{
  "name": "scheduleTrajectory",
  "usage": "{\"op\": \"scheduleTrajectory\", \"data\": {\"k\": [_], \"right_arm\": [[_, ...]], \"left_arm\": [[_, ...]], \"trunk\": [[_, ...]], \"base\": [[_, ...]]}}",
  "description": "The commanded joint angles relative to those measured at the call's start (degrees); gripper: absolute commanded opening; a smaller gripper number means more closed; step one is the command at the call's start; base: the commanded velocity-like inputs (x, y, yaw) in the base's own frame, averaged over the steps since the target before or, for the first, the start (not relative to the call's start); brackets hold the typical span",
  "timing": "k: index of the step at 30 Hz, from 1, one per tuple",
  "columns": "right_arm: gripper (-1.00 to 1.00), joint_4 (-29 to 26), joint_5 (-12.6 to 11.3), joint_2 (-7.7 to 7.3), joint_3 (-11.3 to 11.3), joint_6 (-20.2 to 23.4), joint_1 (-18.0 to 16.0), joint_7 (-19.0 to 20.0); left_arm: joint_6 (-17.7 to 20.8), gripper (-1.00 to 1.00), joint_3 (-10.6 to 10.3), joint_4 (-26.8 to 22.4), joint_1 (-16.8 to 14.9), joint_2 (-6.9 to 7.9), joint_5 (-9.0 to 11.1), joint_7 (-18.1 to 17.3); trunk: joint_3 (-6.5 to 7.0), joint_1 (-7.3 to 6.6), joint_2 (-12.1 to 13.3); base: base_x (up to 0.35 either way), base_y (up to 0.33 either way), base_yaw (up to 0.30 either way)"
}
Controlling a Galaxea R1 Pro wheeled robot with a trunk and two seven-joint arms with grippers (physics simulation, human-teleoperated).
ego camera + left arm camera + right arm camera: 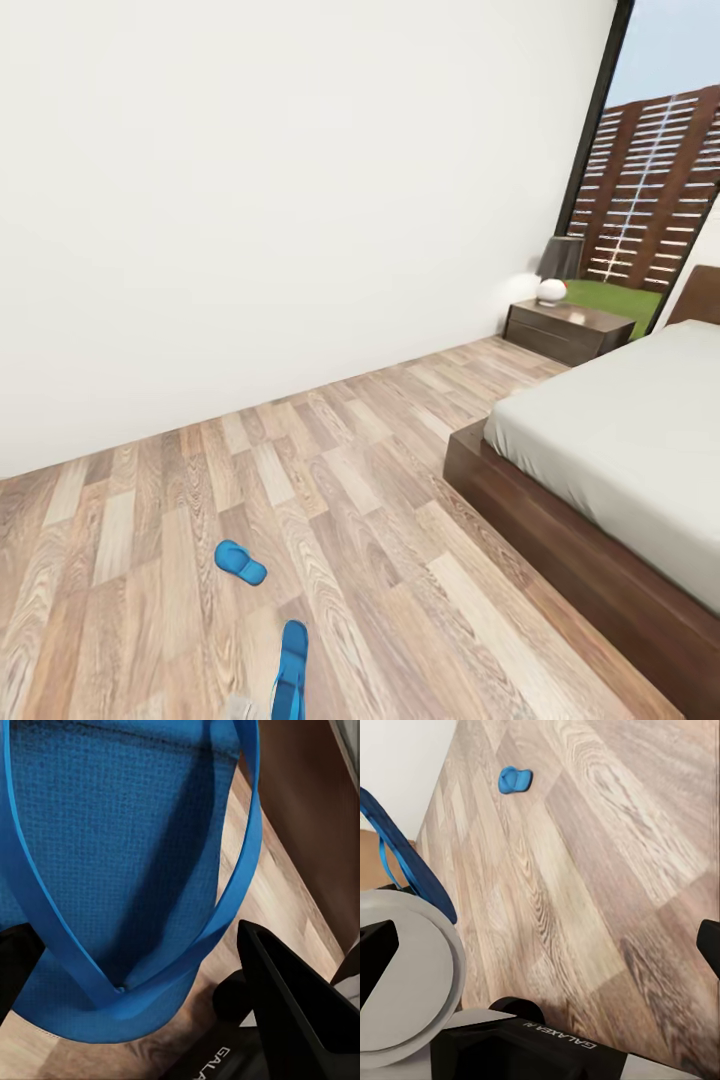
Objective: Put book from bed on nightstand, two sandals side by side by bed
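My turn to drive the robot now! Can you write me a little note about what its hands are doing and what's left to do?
Left gripper: shut on one bright-blue flip-flop sandal, held off the light-brown wood-plank floor.
Right gripper: open, holding nothing.
The other blue sandal lies on the floor, well away from the low dark-framed bed with the grey mattress.
The dark-brown wooden nightstand stands by the wall beyond the bed.
Done: one sandal picked up.
Left: set both sandals side by side beside the bed; find the book and move it to a nightstand.

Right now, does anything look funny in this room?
Yes. One blue sandal lies alone on the wood floor, away from the bed. The other sandal is up off the floor between the left fingers.
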Motion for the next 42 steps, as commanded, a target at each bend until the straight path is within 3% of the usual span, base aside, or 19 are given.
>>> {"op": "scheduleTrajectory", "data": {"k": [1, 42], "right_arm": [[1.00, -0.03, -0.21, 0.01, -0.07, 0.52, -0.01, 0.20], [1.00, -0.03, -0.21, 0.01, -0.07, 0.52, -0.01, 0.14]], "left_arm": [[-0.07, -1.00, -0.48, 0.01, -0.02, 0.04, 0.50, -0.01], [-0.06, -1.00, -0.48, -0.02, -0.03, 0.06, 0.50, -0.02]], "trunk": [[-0.05, -0.01, -0.02], [-0.05, -0.01, -0.02]], "base": [[0.000, 0.000, -0.280], [0.002, 0.000, -0.262]]}}
